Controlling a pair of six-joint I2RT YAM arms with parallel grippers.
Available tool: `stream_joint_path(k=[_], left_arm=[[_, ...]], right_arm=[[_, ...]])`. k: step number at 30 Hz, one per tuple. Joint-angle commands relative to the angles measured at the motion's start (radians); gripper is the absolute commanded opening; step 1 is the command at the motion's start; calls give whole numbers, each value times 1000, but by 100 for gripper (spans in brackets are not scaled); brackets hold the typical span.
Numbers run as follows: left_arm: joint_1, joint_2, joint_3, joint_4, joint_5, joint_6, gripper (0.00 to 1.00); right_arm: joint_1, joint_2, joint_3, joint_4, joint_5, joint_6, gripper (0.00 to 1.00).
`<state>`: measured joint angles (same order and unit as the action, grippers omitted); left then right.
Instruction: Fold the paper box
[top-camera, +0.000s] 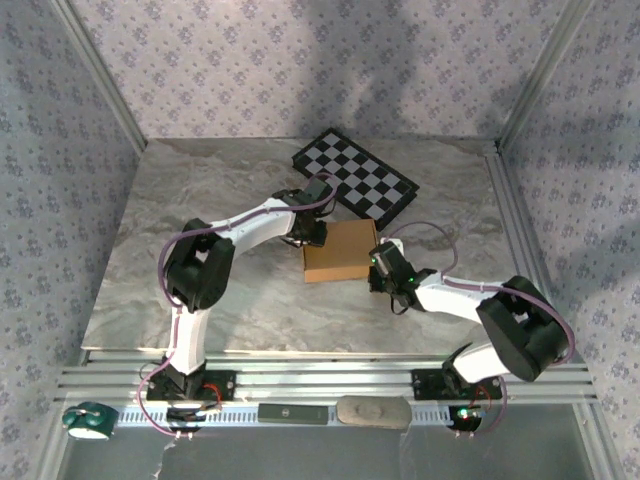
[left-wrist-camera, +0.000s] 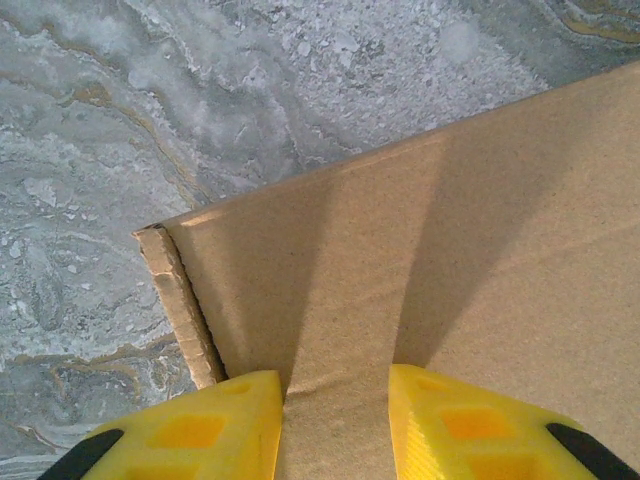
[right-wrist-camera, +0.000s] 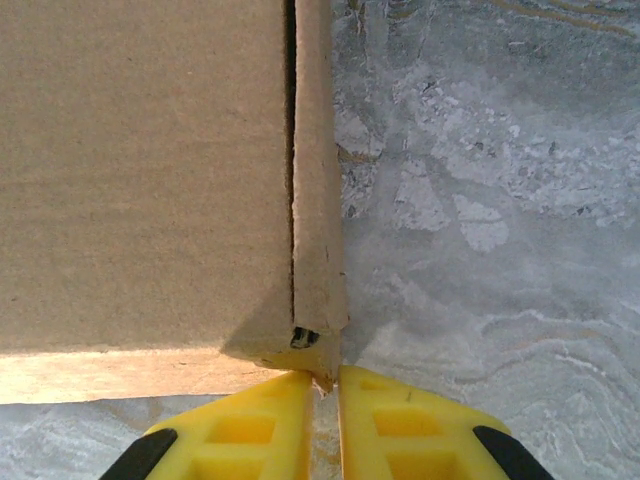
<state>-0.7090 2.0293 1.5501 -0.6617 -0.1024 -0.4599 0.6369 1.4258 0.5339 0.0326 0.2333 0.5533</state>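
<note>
The paper box (top-camera: 340, 252) is a tan cardboard box lying closed and flat in the middle of the marble table. My left gripper (top-camera: 312, 235) is at the box's far-left edge. In the left wrist view its yellow fingers (left-wrist-camera: 220, 420) stand a little apart, resting on the flat top of the paper box (left-wrist-camera: 480, 230), with nothing gripped between them. My right gripper (top-camera: 385, 262) is at the box's near-right corner. There my right gripper (right-wrist-camera: 325, 375) pinches the corner of a narrow side flap of the paper box (right-wrist-camera: 140, 170), with its fingers almost together.
A black-and-white checkered board (top-camera: 365, 180) lies just behind the box, toward the back right. On the front rail sit a green tape roll (top-camera: 88, 420), a dark bar (top-camera: 292, 413) and a grey oval pad (top-camera: 372, 412). Patterned walls close in the table (top-camera: 200, 200) on three sides.
</note>
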Motion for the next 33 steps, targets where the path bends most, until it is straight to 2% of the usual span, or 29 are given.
stream_joint_path(k=[1,8,17,24,29,33], left_arm=[[-7,78,-21,-39,36,17,33],[-6,85,-21,-41,39,23,33],[-17,75,-34,-36,53,23,33],[-21,43,-82,-22,63,12,33],[-15,17,-89,-23,60,9,33],[-11,2,-99,-22,74,0,33]], right_arm=[[-13,26,1,-36,40,7,19],[-37,21,1,-13,15,-9,18],[-47,110,33,60,-5,-15,14],[-48,141,44,69,5,5,15],[-47,67,27,14,-6,24,23],[-40,-74,-15,-66,-33,98,29]])
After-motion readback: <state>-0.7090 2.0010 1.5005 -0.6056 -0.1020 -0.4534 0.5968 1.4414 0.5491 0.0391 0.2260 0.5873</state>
